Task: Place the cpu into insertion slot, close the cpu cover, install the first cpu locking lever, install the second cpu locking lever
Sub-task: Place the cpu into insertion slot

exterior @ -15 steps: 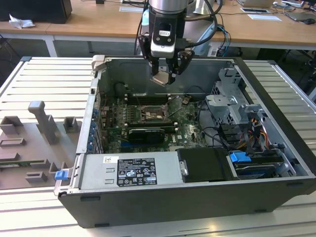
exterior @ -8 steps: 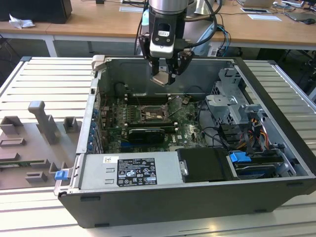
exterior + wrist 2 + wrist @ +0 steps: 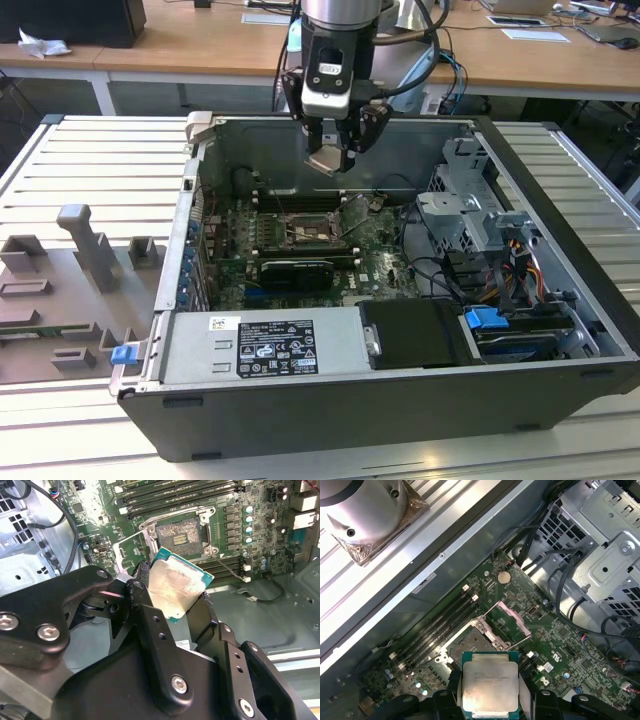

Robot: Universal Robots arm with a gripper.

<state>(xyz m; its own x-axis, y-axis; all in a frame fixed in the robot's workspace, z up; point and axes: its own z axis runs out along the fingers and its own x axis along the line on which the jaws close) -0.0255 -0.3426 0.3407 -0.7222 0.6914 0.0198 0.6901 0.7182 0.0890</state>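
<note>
My gripper [image 3: 330, 160] hangs above the open computer case, shut on the cpu [image 3: 327, 162]. In both wrist views the cpu [image 3: 175, 587] [image 3: 490, 687] is a small square chip with a pale metal face and a green edge, clamped by its sides between the black fingers [image 3: 142, 587]. The insertion slot [image 3: 470, 642] [image 3: 182, 536] [image 3: 303, 232] lies bare on the green motherboard below the chip, with clear space between them. The cpu cover [image 3: 509, 621] stands swung open at the slot's side. A thin lever rod [image 3: 223, 563] sticks out beside the slot.
Long black memory slots [image 3: 435, 625] run beside the socket. A black expansion card [image 3: 295, 270] lies nearer the power supply [image 3: 270, 345]. A grey drive cage [image 3: 470, 205] with cables fills the case at the exterior view's right. Grey fixtures [image 3: 90, 250] stand outside on the left.
</note>
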